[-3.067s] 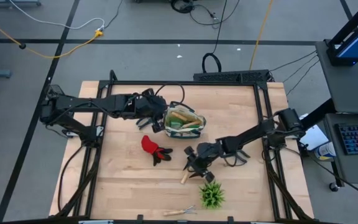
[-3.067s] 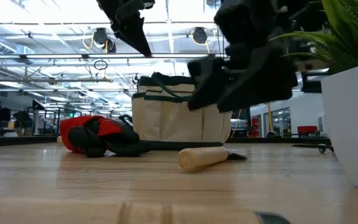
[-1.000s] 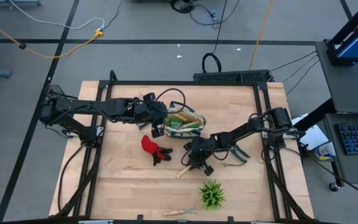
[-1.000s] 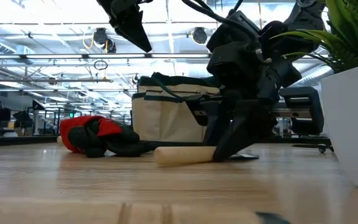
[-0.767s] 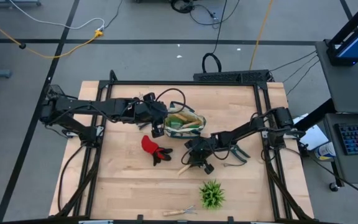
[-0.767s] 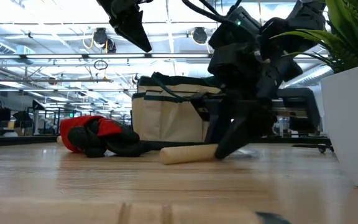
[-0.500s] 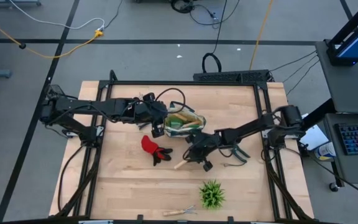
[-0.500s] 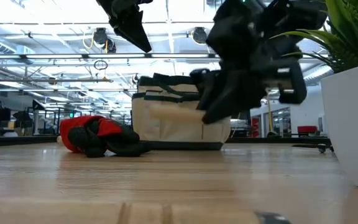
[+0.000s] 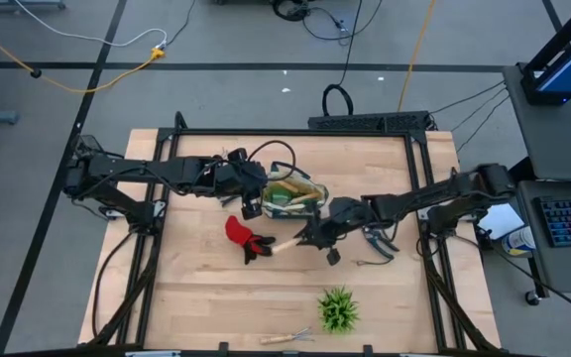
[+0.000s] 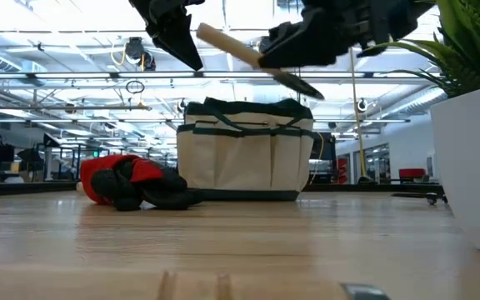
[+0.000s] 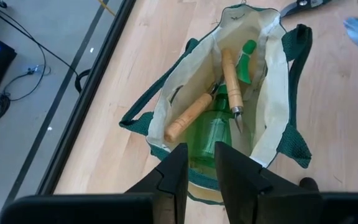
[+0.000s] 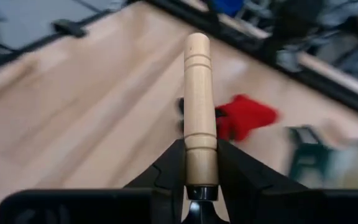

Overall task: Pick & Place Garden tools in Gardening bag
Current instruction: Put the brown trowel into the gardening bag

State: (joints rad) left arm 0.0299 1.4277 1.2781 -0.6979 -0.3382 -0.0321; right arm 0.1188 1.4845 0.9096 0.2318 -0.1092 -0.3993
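The cream gardening bag stands on its base with its mouth open; wooden-handled tools and a green bottle lie inside. My left gripper hovers above the bag's left end, its fingers a narrow gap apart and holding nothing. My right gripper is shut on a wooden-handled trowel just near of the bag. The red-and-black glove lies flat on the table. My right gripper pinches the trowel's wooden handle at its blade end between its two fingers. It comes from the table's right, and the handle runs on forward past the fingertips. The trowel is lifted clear and tilted, free handle end high, blade lower.
A green spiky plant in a white pot stands near the front. A small rake lies at the near edge. Dark-handled shears lie right of the bag.
My right gripper has risen from the table with the trowel and moved a little toward the bag. The trowel, which lay on the wood, is now lifted clear above the bag's top, its handle tipped upward.
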